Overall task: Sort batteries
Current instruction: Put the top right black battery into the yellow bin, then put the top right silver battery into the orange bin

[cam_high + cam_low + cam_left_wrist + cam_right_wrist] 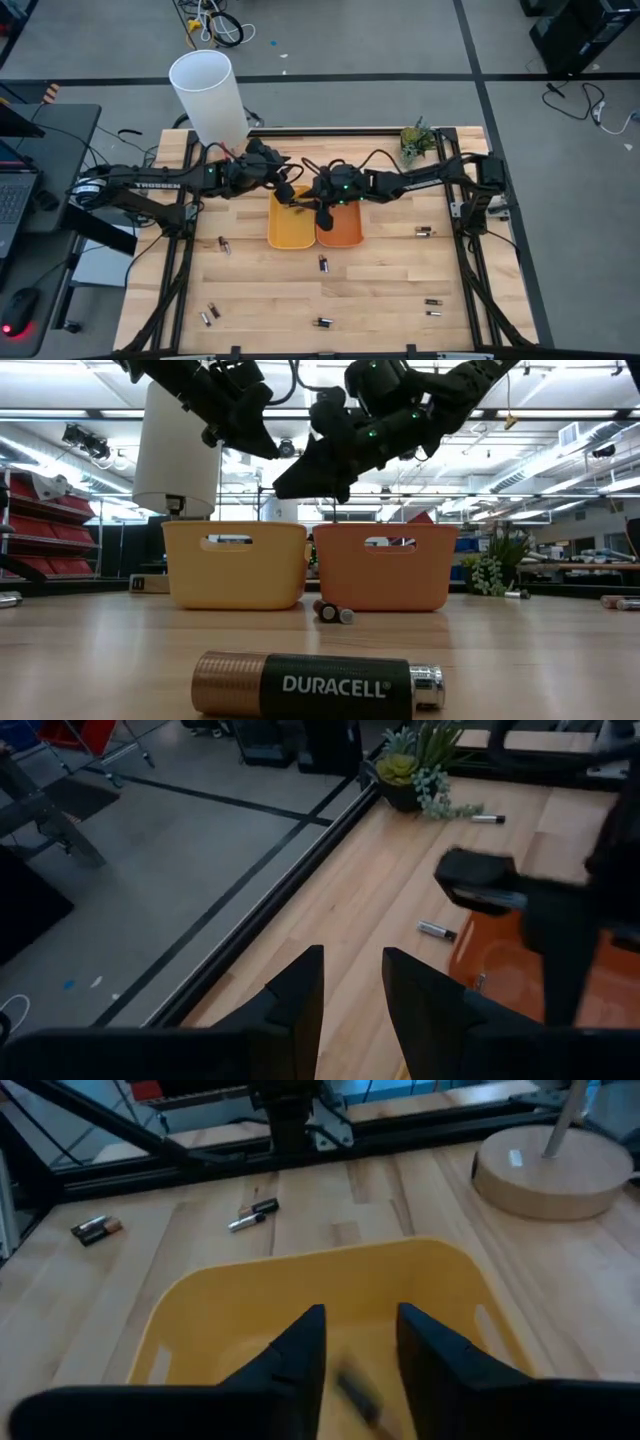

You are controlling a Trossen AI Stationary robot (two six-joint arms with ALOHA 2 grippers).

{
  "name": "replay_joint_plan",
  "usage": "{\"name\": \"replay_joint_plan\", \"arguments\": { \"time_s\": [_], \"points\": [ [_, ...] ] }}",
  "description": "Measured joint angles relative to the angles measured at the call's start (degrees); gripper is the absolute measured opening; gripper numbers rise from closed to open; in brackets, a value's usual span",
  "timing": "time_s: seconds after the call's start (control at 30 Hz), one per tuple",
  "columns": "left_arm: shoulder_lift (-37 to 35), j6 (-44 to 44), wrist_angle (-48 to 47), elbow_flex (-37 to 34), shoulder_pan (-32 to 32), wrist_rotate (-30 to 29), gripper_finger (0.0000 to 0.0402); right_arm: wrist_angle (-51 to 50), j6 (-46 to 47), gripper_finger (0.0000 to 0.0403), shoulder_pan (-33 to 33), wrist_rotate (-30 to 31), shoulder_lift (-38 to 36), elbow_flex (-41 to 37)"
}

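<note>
A yellow tray point(282, 232) and an orange tray point(345, 232) stand side by side at mid-table. My right gripper point(298, 203) hovers open over the yellow tray point(200, 1320). Below its fingers, a dark blurred battery point(357, 1392) shows inside that tray, apart from them. My left gripper point(285, 178) hangs open and empty above the yellow tray's far edge. Loose batteries lie on the wood: two point(323, 263) near the trays, several point(223, 244) at the left, and a large-looming one point(315, 685) at the front edge.
A tall white cylinder point(205, 90) on a round wooden base point(550, 1170) stands at the far left. A small plant point(418, 138) sits at the far right corner. More batteries point(425, 231), point(433, 302), point(208, 316) are scattered toward the near and right edges.
</note>
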Motion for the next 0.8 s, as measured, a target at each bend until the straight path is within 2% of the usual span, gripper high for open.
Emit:
{"name": "replay_joint_plan", "arguments": {
  "time_s": [0.17, 0.23, 0.33, 0.53, 0.6, 0.8],
  "points": [
    [0.0, -0.1, -0.3, 0.0, 0.0, 0.0, 0.012, -3.4, 0.1, 0.0163, -1.5, 0.4, -3.5, 0.0],
    [0.0, -1.5, -0.3, -0.1, 0.0, 0.1, 0.012, -8.1, 0.5, 0.0171, -2.4, 3.3, -6.6, 0.0],
    [0.0, -3.2, -0.2, -0.9, 0.0, 0.9, 0.012, -19.4, -0.7, 0.0173, -4.0, 10.8, -12.3, 0.0],
    [0.0, -3.2, 2.4, -3.8, 0.0, 1.0, 0.012, -46.1, -0.9, 0.0159, -7.5, 30.4, -23.2, -0.1],
    [0.0, -3.2, 6.1, -5.4, 0.0, 0.9, 0.012, -53.0, 1.7, 0.0152, -9.1, 33.7, -25.6, -1.3],
    [1.3, -0.9, 21.8, -11.1, 0.0, 2.2, 0.012, -52.8, 9.3, 0.0132, -14.2, 34.7, -32.4, -13.0]
  ]
}}
